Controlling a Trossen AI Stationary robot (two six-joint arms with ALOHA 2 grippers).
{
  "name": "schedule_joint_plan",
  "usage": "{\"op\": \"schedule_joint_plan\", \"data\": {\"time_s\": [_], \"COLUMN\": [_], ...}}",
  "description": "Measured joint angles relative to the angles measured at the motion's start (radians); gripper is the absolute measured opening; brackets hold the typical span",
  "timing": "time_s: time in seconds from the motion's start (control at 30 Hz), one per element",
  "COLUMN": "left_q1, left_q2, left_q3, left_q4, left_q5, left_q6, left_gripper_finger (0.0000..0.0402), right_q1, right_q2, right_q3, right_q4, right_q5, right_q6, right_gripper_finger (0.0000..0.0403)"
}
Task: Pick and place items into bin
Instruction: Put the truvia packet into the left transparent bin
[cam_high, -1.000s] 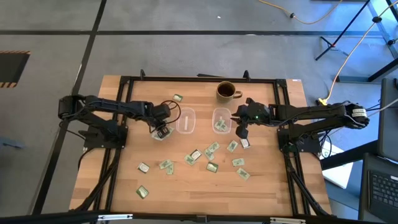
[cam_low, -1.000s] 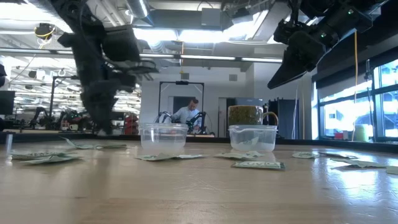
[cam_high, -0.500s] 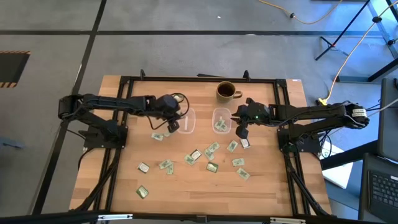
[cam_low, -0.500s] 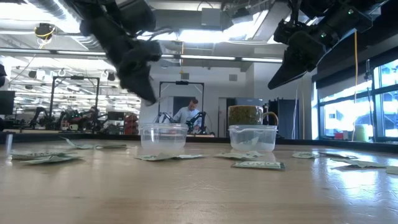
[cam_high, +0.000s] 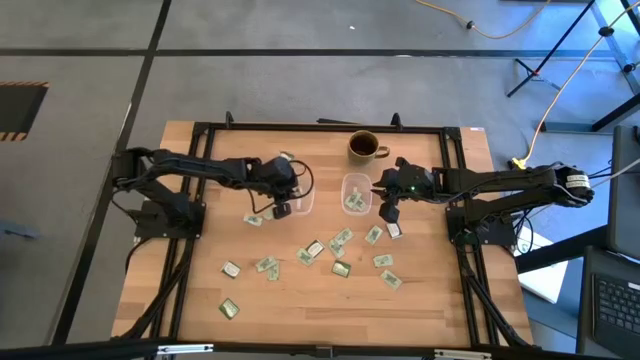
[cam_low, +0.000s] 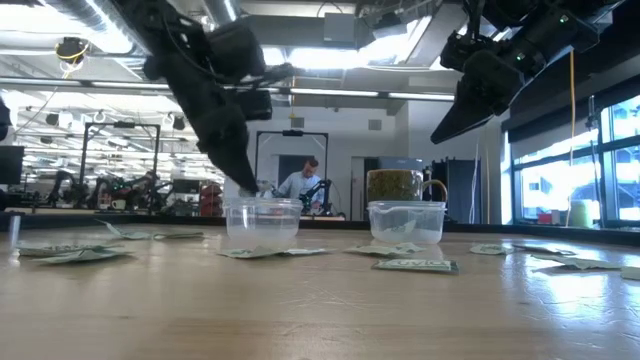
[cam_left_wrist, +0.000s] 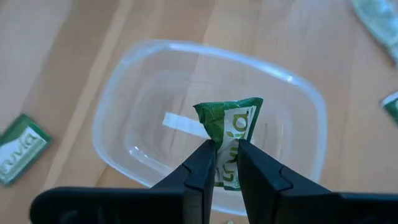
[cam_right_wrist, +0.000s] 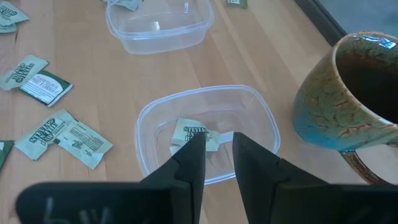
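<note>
My left gripper (cam_high: 282, 205) is shut on a pale green and white packet (cam_left_wrist: 235, 130) just above the empty left clear bin (cam_high: 300, 195); the bin also shows in the left wrist view (cam_left_wrist: 124, 93). My right gripper (cam_high: 388, 208) hovers open and empty at the right side of the right clear bin (cam_high: 356, 192), well above the table in the low view (cam_low: 450, 125). That bin (cam_right_wrist: 149, 112) holds a packet (cam_right_wrist: 193, 134) lying flat on its floor. Several more packets (cam_high: 340, 240) lie flat on the wooden table. My left gripper pinches the packet's lower end (cam_left_wrist: 226, 167) between its two fingers. The fingers slant down toward the bin from the table's left side. The packet is lifted clear, stands up beyond the fingertips over the bin's inside, and is crumpled at its free end (cam_left_wrist: 214, 113).
A brown mug (cam_high: 362, 146) stands behind the right bin. Loose packets lie in front of the bins, one (cam_high: 254, 218) close to the left bin and one (cam_high: 286, 157) near the far edge. A black frame (cam_high: 200, 130) borders the table.
My left gripper has risen from the table with a packet, gone toward the table's right edge and come over the left bin, tipping its fingers toward it. The packet is lifted clear. Another packet stays on the table where the gripper was.
</note>
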Motion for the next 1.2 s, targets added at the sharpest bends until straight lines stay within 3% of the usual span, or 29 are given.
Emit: {"op": "schedule_joint_plan", "data": {"time_s": [0.27,0.63,0.8,1.03,1.2], "left_q1": [0.000,0.001,0.006,0.052,0.148], "left_q2": [0.063,0.054,0.019,-0.026,-0.025], "left_q3": [0.000,0.001,0.063,0.246,0.319], "left_q4": [0.008,0.022,-0.067,-0.302,-0.376], "left_q5": [0.002,-0.007,-0.096,-0.394,-0.294], "left_q6": [0.027,0.030,0.047,0.093,0.247], "left_gripper_finger": [0.0082,0.0112,0.0114,0.0114,0.0114], "right_q1": [0.000,0.000,0.000,0.000,0.000], "right_q2": [0.000,0.000,0.000,0.000,0.000], "right_q3": [0.000,0.000,0.000,0.000,0.000], "right_q4": [0.000,0.000,0.000,0.000,0.000], "right_q5": [0.000,0.000,0.000,-0.001,-0.001], "right_q6": [0.000,0.000,0.000,0.004,0.005], "right_gripper_finger": [0.0085,0.0085,0.0085,0.0085,0.0085]}}
